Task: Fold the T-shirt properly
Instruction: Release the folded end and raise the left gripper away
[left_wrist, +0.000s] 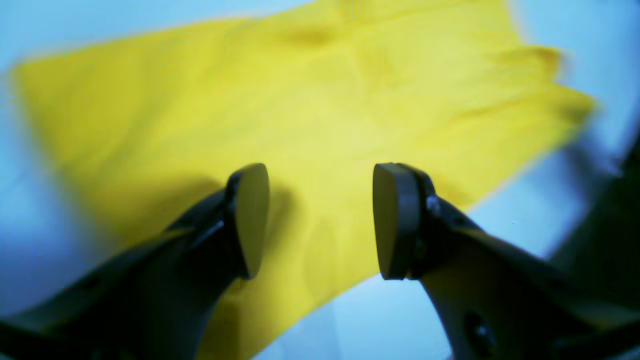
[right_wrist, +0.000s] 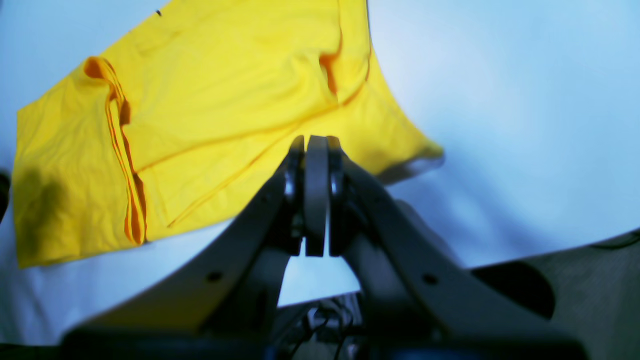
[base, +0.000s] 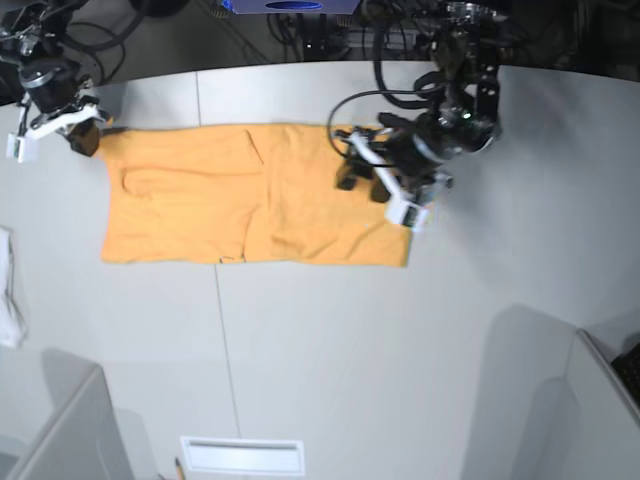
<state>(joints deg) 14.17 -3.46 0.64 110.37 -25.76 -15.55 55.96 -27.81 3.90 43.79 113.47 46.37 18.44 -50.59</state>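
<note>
T-shirt (base: 250, 205) lies as a long band on the table (base: 400, 350); left gripper (left_wrist: 320, 220) hovers above its end, fingers wide; right gripper (right_wrist: 316, 195) pinched together, empty, off the far corner — we fear a one-handed lift skewing the fold.

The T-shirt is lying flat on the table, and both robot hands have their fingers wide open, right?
Not quite. The T-shirt does lie flat on the table, but only the left gripper has its fingers apart, as the left wrist view shows. The right gripper has its fingers pressed shut, seen in the right wrist view, at the shirt's edge.
</note>
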